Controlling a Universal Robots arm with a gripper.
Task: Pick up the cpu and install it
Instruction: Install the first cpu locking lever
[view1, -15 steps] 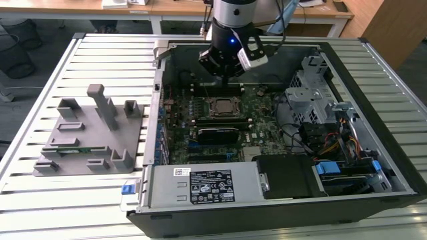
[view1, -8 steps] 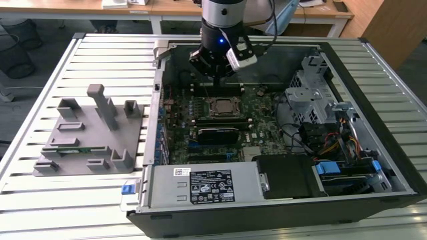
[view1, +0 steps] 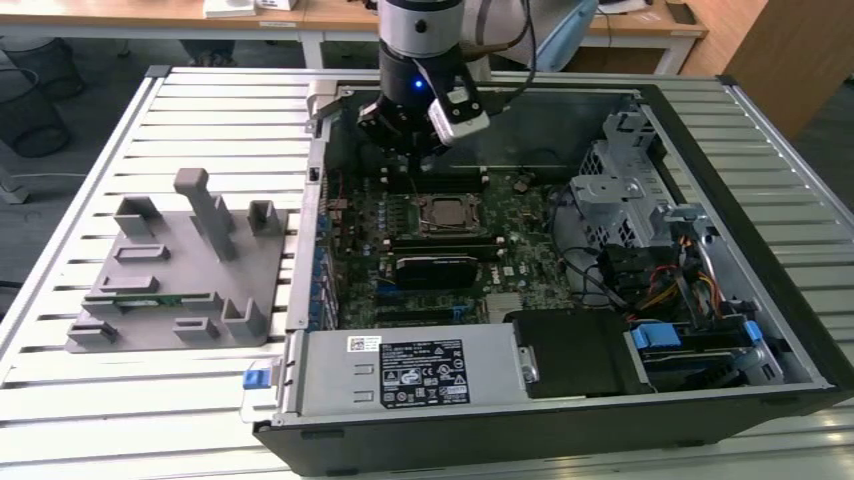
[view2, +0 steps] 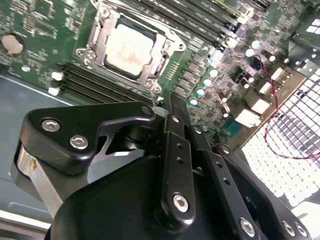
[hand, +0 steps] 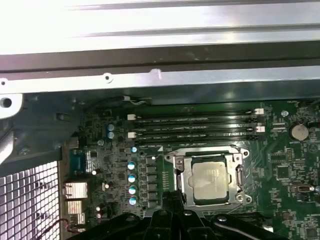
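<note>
pincer (view2: 172, 102) closed, fingers together, nothing held; hangs over motherboard (hand: 290, 170) inside open computer case (view1: 534, 440), near socket, apart from cpu. cpu (view2: 129, 49) lies flat in socket frame (hand: 183, 175), silvery top up, frame around its edges. judgement: pick-up and placement done, chip seated. lever latched or not: cannot tell. memory slots (hand: 195, 127) just beside socket. grey fixture (view1: 200, 265) on slatted surface (view1: 80, 400), well apart, green memory stick (view1: 150, 298) in it.

Black tool (view2: 172, 100), silver hex screws (view2: 180, 202); dark arm (view1: 414, 50), blue light (view1: 418, 83), white wrist camera (view1: 458, 115).
</note>
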